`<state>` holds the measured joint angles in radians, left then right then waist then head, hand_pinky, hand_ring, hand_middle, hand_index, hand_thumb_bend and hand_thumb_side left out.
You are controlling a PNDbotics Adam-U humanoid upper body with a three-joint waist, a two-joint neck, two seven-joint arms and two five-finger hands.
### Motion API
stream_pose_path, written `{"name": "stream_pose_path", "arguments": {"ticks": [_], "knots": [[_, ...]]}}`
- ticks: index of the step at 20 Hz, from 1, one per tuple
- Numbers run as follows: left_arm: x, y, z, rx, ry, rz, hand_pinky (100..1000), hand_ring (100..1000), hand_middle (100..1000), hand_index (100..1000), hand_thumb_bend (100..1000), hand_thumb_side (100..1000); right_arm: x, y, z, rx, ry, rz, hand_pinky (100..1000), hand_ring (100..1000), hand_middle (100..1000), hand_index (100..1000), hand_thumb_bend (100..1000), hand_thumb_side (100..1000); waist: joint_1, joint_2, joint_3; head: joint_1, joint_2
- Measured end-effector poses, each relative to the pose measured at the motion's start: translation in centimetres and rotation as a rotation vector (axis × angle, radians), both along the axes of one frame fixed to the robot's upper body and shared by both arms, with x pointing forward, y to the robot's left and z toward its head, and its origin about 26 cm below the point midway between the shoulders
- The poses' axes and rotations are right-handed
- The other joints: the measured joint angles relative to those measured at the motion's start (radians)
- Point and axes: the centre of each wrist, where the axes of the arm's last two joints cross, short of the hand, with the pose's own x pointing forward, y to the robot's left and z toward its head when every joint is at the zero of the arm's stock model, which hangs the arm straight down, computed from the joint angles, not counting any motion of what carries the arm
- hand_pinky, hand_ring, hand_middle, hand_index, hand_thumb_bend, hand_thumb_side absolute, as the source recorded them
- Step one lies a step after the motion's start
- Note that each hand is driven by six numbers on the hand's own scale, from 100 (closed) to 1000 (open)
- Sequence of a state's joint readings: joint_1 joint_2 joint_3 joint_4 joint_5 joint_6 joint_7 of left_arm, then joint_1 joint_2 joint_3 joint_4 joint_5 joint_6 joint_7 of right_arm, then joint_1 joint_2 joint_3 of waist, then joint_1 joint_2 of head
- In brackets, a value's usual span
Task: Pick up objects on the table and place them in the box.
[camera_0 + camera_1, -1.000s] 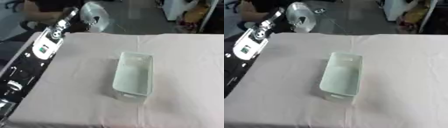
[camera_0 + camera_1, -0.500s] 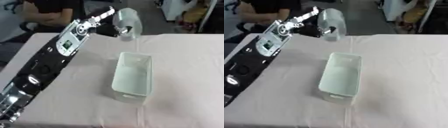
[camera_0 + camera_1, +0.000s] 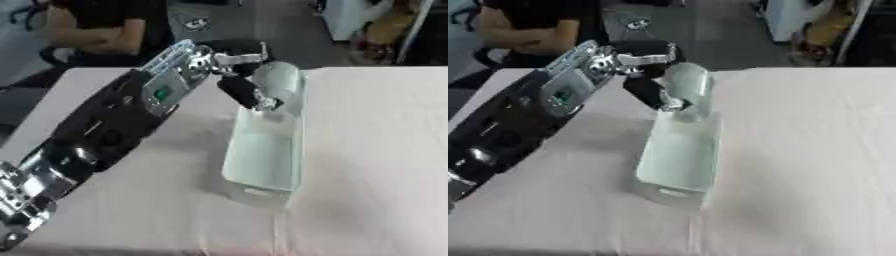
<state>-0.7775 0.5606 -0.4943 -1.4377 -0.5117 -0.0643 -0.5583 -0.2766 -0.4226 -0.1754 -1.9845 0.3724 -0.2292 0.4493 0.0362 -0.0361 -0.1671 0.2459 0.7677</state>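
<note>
A pale green open box (image 3: 262, 155) lies lengthwise in the middle of the cloth-covered table. My left hand (image 3: 243, 90) reaches in from the lower left and hangs over the box's far end. Its fingers are curled round a pale, rounded, greyish object (image 3: 278, 82), which is held just above the box's far rim. The object's shape is blurred and I cannot make out what it is. The box's inside (image 3: 677, 155) shows nothing in it. My right hand shows in no view.
The table (image 3: 376, 150) carries a pinkish-white cloth. A seated person in dark clothes (image 3: 105, 25) is beyond the far left edge. Shelves and yellowish clutter (image 3: 385, 30) stand past the far right.
My left arm has swung right and toward me, carrying the pale object from beyond the table's far left edge to above the box's far end. The view has not shifted.
</note>
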Motion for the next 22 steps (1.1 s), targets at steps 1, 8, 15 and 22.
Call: {"name": "stream_pose_path", "arguments": {"ticks": [1, 8, 15, 22], "knots": [[0.0, -0.1, -0.1, 0.028, -0.005, -0.009, 100, 100, 100, 100, 100, 478, 0.0, 0.0, 0.0, 0.000, 0.001, 0.000, 892, 919, 911, 939, 100, 644, 0.000, 0.000, 0.000, 0.000, 0.002], [-0.1, 0.2, -0.1, 0.165, -0.053, -0.034, 100, 100, 158, 209, 100, 291, 0.0, 0.0, 0.0, -0.001, 0.001, 0.000, 892, 919, 911, 939, 100, 644, 0.000, -0.001, 0.000, 0.000, 0.003], [-0.4, 1.1, 0.8, 0.414, -0.022, -0.085, 1000, 986, 985, 982, 1000, 1000, 0.0, 0.0, 0.0, -0.001, 0.001, 0.000, 892, 919, 911, 939, 100, 643, 0.002, -0.002, 0.000, 0.000, 0.003], [-0.9, 1.4, 2.1, 0.416, -0.038, -0.107, 1000, 1000, 1000, 1000, 1000, 1000, 0.0, 0.0, 0.0, -0.001, 0.001, 0.000, 892, 918, 911, 939, 100, 643, 0.002, -0.005, 0.001, 0.000, 0.003]]}}
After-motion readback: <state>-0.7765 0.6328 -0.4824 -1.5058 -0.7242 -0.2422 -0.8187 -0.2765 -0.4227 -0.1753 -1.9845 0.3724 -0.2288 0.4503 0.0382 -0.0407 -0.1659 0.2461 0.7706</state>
